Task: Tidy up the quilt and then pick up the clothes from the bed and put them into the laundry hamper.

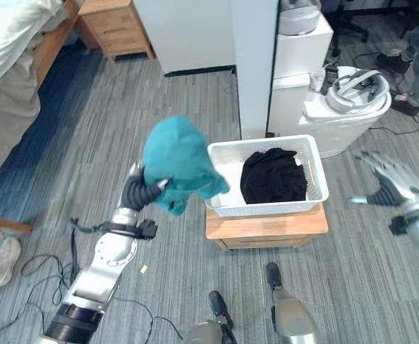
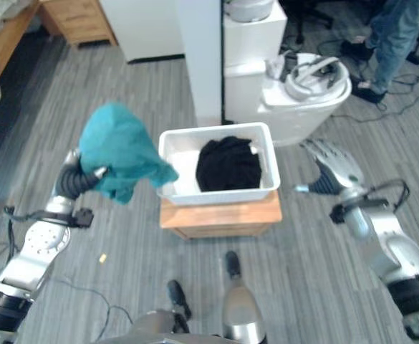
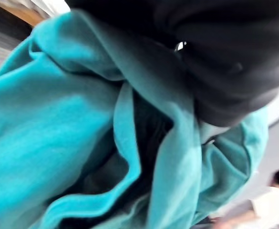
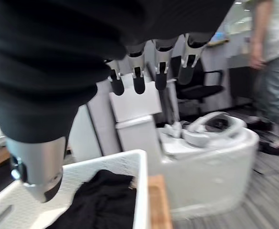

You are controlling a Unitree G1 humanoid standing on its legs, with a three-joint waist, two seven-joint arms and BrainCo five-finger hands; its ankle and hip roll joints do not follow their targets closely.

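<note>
One teal garment point(image 1: 178, 161) hangs bunched from the robot's left hand point(image 1: 146, 188), whose fingers are closed into the cloth at the lower left of the bundle. The garment is held up in the air just to the left of the white hamper point(image 1: 311, 159), with one trailing corner reaching over the hamper's left rim. Its long axis runs roughly up and down (tilted a little, the rounded top leaning left), and the loose folds droop toward the floor. In the left wrist view the teal cloth point(image 3: 82, 143) lies in deep creases right against the hand's dark cover.

The hamper sits on a low wooden stand point(image 1: 266, 226) and already holds a black garment point(image 1: 271, 175), heaped toward its right half.

The right hand point(image 2: 331, 168) hovers well to the right of the hamper, fingers point(image 4: 160, 67) spread straight and holding nothing.

A person's legs point(image 2: 384, 43) stand at the far right, beyond a white round unit point(image 1: 349, 107).
</note>
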